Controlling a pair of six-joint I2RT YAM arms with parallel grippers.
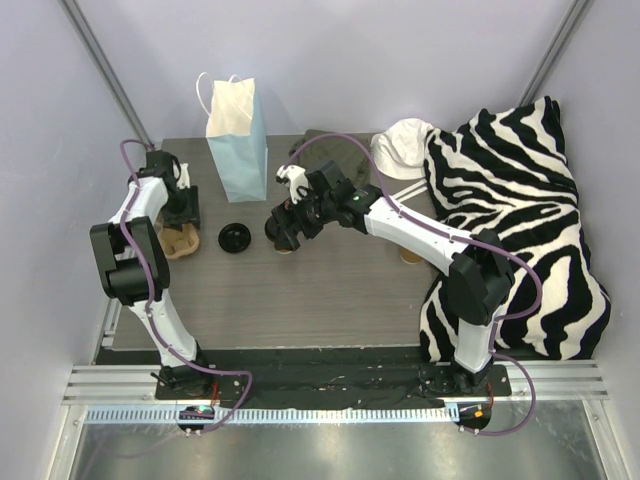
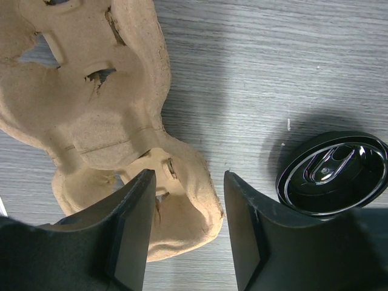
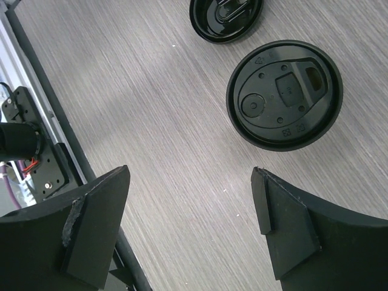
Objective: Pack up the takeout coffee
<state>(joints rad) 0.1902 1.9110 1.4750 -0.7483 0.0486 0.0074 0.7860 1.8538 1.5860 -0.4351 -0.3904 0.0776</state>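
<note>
Two black lids show from the right wrist: one sits on the takeout coffee [image 3: 285,94], seen from straight above, and a second, loose lid [image 3: 225,15] lies upside down on the grey worktop [image 1: 320,300] just beyond it. The coffee stands upright near the middle of the worktop, in front of the blue paper bag [image 1: 240,150] and apart from it. The right hand [image 3: 191,182] hangs over the cup with its fingers spread wide and nothing between them; from that wrist the cup lies ahead of the fingertips, not inside the gap. From above, this hand hides most of the cup. The left hand [image 2: 189,182] is over the brown pulp carrier [image 2: 103,121] at the left side of the worktop, its fingers partly apart with one lobe of the carrier in the gap; I cannot tell whether they press on it. The loose lid lies between carrier and coffee, touching neither. A zebra-striped cloth [image 1: 520,200] is heaped along the right edge, with a white cloth [image 1: 400,145] at its far end
</note>
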